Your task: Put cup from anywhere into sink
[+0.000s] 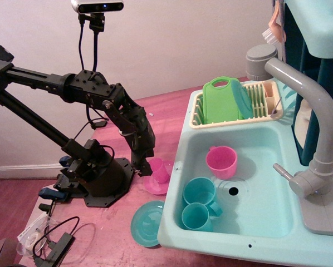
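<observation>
The hot-pink cup (160, 169) is tilted just above a pink saucer (154, 186) on the table, left of the sink. My gripper (146, 164) reaches down from the black arm and its fingers meet the cup's left rim; it looks shut on the rim. The pale mint sink (255, 222) fills the right side, with a black drain hole (233, 191) and a tall grey faucet (317, 111). A second pink cup (222, 162) stands inside the basin, with two teal cups (199, 192) (196, 217) at its front left.
A teal plate (146, 223) lies on the table against the sink's front-left corner. A cream dish rack (236, 105) with a green board stands behind the basin. The arm's black base (99, 178) and cables (49, 239) occupy the left.
</observation>
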Controlling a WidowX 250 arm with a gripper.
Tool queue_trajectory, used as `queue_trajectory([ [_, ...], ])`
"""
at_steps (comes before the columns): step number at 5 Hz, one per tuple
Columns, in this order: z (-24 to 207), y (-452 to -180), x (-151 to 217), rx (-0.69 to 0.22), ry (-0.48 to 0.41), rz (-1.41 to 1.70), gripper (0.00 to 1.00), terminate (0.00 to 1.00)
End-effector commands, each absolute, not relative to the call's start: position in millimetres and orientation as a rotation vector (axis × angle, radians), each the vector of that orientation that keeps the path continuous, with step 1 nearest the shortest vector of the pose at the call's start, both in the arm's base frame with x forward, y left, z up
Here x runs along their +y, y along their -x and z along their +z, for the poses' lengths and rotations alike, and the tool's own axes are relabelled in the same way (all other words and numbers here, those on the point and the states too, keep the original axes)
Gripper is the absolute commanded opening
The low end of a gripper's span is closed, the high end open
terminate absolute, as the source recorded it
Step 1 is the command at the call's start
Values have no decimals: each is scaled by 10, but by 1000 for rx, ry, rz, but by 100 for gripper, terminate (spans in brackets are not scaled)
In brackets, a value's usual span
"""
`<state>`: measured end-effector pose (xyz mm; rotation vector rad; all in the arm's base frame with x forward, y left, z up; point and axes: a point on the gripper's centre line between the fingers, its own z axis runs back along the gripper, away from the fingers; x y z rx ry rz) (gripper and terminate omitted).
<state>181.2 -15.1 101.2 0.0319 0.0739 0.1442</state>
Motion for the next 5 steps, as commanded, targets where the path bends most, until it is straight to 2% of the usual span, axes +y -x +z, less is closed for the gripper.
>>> queue_trajectory([
  [1, 1012, -1812, -151, 74, -32, 144, 100, 0],
  [2, 872, -1834, -203, 78, -18, 133, 100, 0],
  [4, 760, -1917, -249, 102, -9, 120, 100, 0],
  [5, 607, -1929, -275, 122, 6, 109, 100, 0],
])
